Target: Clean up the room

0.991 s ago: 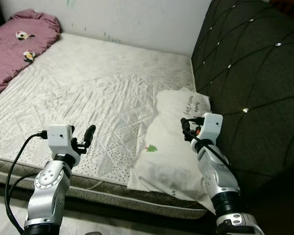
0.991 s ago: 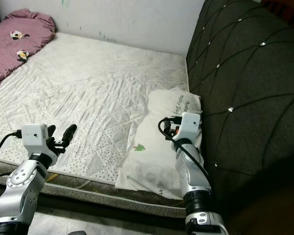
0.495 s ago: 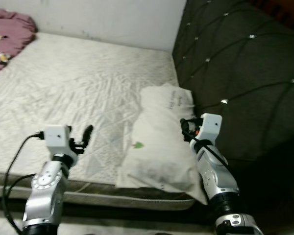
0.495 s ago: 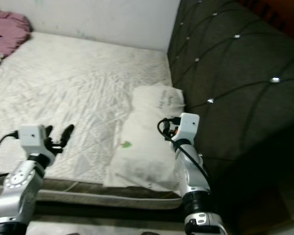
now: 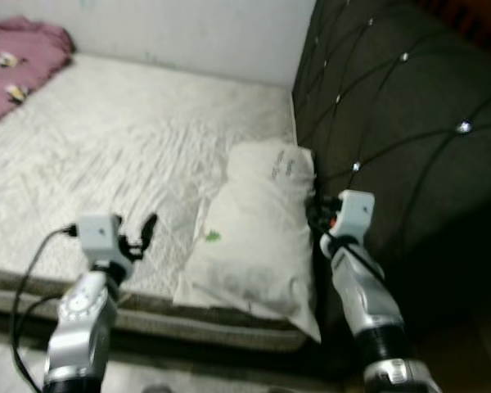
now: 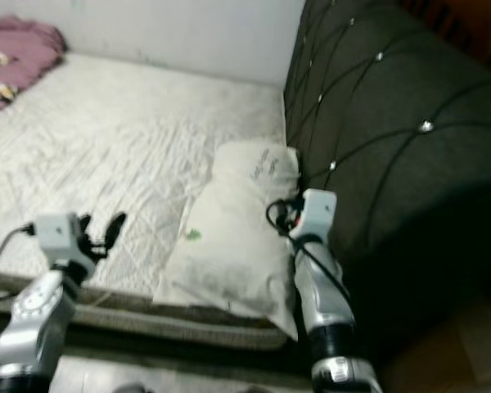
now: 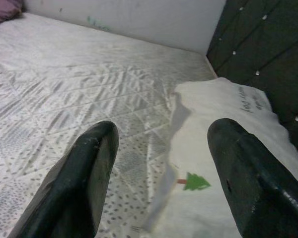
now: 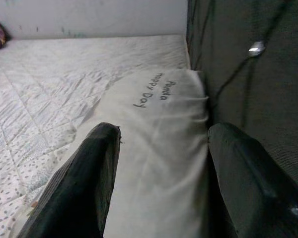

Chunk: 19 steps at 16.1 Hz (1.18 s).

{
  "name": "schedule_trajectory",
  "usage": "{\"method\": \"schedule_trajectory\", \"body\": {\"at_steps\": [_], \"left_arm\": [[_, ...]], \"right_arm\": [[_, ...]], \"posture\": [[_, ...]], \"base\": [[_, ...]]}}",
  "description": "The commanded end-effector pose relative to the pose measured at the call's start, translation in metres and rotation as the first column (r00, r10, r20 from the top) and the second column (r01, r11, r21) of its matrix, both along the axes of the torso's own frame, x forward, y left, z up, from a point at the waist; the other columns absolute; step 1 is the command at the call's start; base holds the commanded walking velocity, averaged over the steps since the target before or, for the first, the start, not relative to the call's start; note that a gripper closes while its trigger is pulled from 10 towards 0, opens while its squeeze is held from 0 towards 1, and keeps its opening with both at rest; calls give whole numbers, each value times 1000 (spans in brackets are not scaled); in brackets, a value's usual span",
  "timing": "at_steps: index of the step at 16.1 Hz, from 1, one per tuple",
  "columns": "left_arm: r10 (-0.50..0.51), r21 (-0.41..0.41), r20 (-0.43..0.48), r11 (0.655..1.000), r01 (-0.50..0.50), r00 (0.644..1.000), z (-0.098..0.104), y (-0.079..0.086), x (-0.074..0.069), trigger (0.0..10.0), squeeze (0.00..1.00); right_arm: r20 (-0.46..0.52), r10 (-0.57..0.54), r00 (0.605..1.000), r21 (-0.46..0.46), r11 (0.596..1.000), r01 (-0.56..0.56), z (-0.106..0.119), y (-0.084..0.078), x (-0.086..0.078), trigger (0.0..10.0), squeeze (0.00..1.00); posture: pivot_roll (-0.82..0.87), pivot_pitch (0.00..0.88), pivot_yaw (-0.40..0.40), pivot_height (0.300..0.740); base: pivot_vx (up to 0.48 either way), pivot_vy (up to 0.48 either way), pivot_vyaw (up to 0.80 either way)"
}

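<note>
Change since a second ago: your head camera has swung right and come nearer the bed's head end, so the pillow (image 5: 258, 225) now sits mid-frame and the maroon blanket (image 5: 20, 61) has slid to the far left corner; the pillow itself lies where it lay on the mattress (image 5: 123, 139).
Writing: on the pillow's end by the wall you can read "Panda Happy Day" (image 8: 151, 91) in dark script from the right wrist view; a small green tree print (image 7: 193, 182) shows lower down, clearest in the left wrist view.
Pillow position: it lies lengthwise along the mattress's right edge, its long side against the dark tufted headboard (image 5: 393, 106), its near end overhanging the mattress edge.
Left gripper (image 7: 164, 163): fingers spread wide, holding nothing, raised over the near edge of the mattress, to the left of the pillow.
Right gripper (image 8: 161, 168): fingers spread wide, empty, poised over the pillow's headboard side; you cannot tell whether a finger touches the cloth.
View differences: the wrist views give you the lettering and the finger gaps; the head views are blurred but show you both silver arms, the black cable (image 5: 24, 278) looping off the left wrist, and the studs on the headboard.
</note>
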<state>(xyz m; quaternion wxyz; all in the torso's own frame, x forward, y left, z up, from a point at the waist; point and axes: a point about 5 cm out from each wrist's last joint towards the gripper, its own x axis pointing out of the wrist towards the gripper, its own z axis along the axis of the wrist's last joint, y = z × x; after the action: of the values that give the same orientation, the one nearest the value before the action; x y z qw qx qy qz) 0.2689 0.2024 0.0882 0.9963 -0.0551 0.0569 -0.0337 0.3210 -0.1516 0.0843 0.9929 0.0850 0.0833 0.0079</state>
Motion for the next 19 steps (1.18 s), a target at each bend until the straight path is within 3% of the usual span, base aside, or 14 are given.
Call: {"method": "schedule_trajectory", "body": {"at_steps": [1, 7, 19], "left_arm": [[-4, 8, 9, 1000, 3, 1000, 3, -2, 2, 10000, 0], [-43, -27, 28, 999, 44, 999, 5, -5, 0, 10000, 0], [-49, -25, 25, 998, 50, 998, 5, -4, 0, 10000, 0]], "right_arm": [[7, -5, 1000, -7, 1000, 6, 3, -3, 1, 10000, 0], [7, -5, 1000, -8, 1000, 5, 3, -2, 1, 10000, 0], [4, -3, 1000, -15, 1000, 3, 3, -3, 1, 10000, 0]], "posture": [[40, 0, -112, 720], [39, 0, -112, 720], [38, 0, -112, 720]], "base": [[0, 0, -800], [0, 0, 0], [241, 0, 0]]}}
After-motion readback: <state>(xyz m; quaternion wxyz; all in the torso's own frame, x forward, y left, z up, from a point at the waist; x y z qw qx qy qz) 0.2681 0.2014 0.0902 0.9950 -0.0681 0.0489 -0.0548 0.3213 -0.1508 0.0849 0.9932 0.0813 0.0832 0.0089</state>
